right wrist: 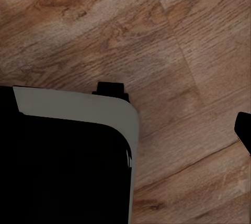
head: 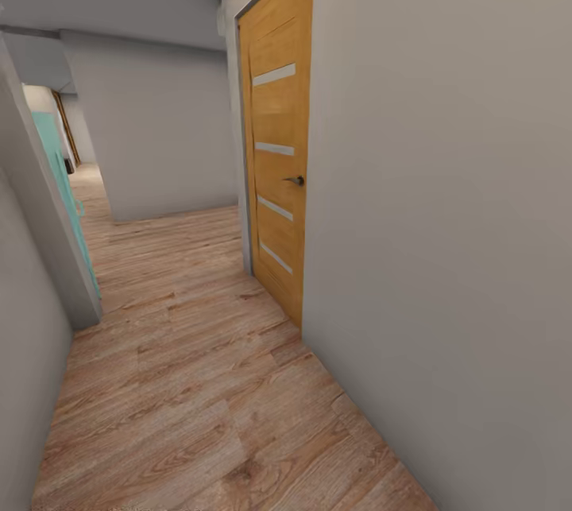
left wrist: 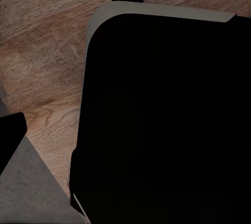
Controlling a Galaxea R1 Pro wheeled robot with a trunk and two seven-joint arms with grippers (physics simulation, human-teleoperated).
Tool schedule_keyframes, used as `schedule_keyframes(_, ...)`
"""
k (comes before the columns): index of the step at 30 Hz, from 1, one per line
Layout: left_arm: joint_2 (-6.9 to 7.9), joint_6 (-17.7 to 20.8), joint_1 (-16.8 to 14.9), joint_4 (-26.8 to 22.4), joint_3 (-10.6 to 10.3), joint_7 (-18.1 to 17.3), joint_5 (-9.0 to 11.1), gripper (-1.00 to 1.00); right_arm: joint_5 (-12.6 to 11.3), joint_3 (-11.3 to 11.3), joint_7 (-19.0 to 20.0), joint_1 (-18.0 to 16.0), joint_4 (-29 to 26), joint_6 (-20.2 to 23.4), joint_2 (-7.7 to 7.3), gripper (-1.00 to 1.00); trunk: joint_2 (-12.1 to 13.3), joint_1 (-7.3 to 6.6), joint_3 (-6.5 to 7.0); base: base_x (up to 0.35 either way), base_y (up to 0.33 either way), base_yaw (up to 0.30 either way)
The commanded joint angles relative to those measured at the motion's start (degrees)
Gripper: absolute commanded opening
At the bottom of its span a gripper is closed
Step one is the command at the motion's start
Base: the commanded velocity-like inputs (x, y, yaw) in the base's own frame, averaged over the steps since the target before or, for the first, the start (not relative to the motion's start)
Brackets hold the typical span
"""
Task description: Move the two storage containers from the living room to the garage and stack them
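A plank floor [head: 191, 384] runs between grey walls [head: 445, 241] past a shut wooden door [head: 278, 161]; neither claw's state can be told.

I stand in a hallway. On my right is a wall [head: 445, 217] with a closed door [head: 278, 145] in it. Ahead, the plank floor [head: 191, 384] runs to a far wall [head: 159, 129], and another door [head: 59, 169] is at my left.
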Motion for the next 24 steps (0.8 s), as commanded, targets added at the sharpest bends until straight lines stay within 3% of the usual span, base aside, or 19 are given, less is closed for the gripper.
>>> schedule_keyframes(1,-0.01,-0.08,-0.02,0.0,0.22,0.02,0.3,1.0,-0.04,0.49,0.03,-0.06,0.13,-0.26,-0.01,1.0,-0.03,0.01,-0.05,0.081,0.0,0.3)
schedule_keyframes(24,-0.03,-0.07,-0.02,0.18,0.21,0.01,0.33,1.0,-0.42,0.37,-0.05,-0.06,0.21,-0.29,-0.08,1.0,-0.03,0.01,-0.05,0.048,0.0,0.299)
